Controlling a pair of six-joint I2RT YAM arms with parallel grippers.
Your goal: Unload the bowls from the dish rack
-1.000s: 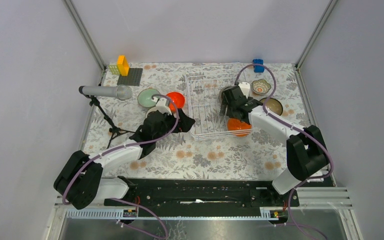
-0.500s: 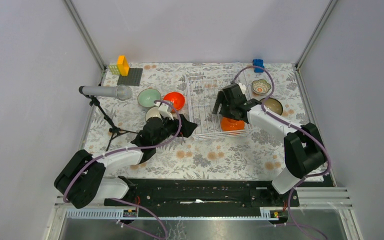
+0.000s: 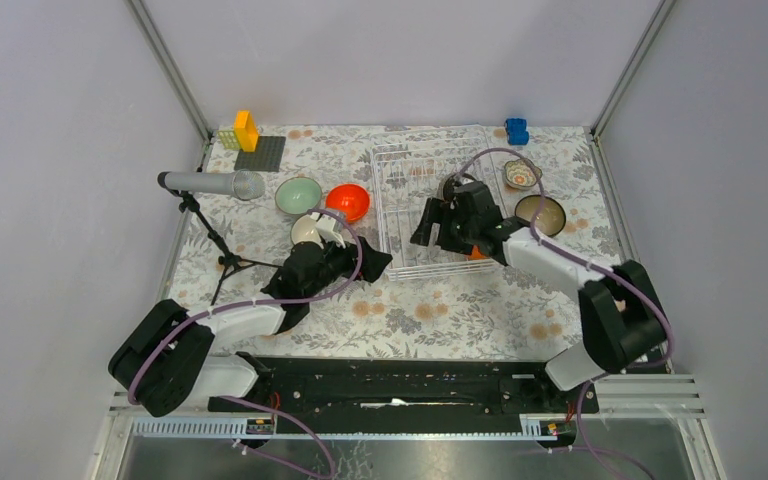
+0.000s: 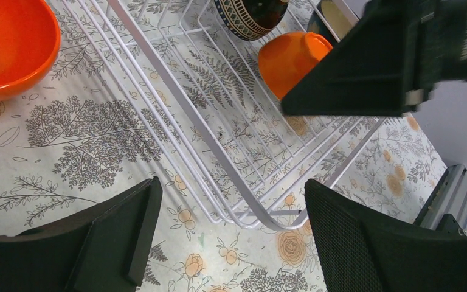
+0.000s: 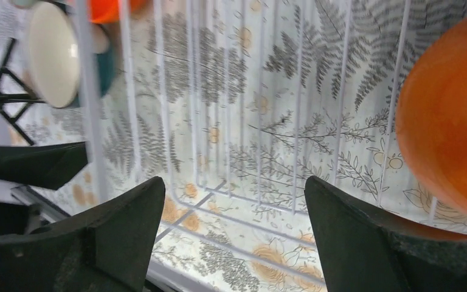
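Left claw (image 4: pixel 231 182) hung wide open and empty over the near left corner of the dish rack (image 3: pixel 398 172), with the wires right under its fingers. Right claw (image 5: pixel 232 180) was down inside the rack, also spread wide with nothing between its fingers, facing the bare wire floor.

In the rack, an orange bowl (image 5: pixel 447 115) lay beside that claw toward the near right corner. From above the right arm mostly hid it.

Risks judged:
- A finger could snag the wire grid and drag or tip the rack.
- Closing fingers could skid off the bowl's smooth rim and shove it against the side.
- The two claws were near enough to clash at the rack edge.

Farther left on the cloth, the cream bowl (image 3: pixel 310 230), second orange bowl (image 3: pixel 348 202) and green bowl (image 3: pixel 298 195) sat close together. A bowl set down there could knock them.
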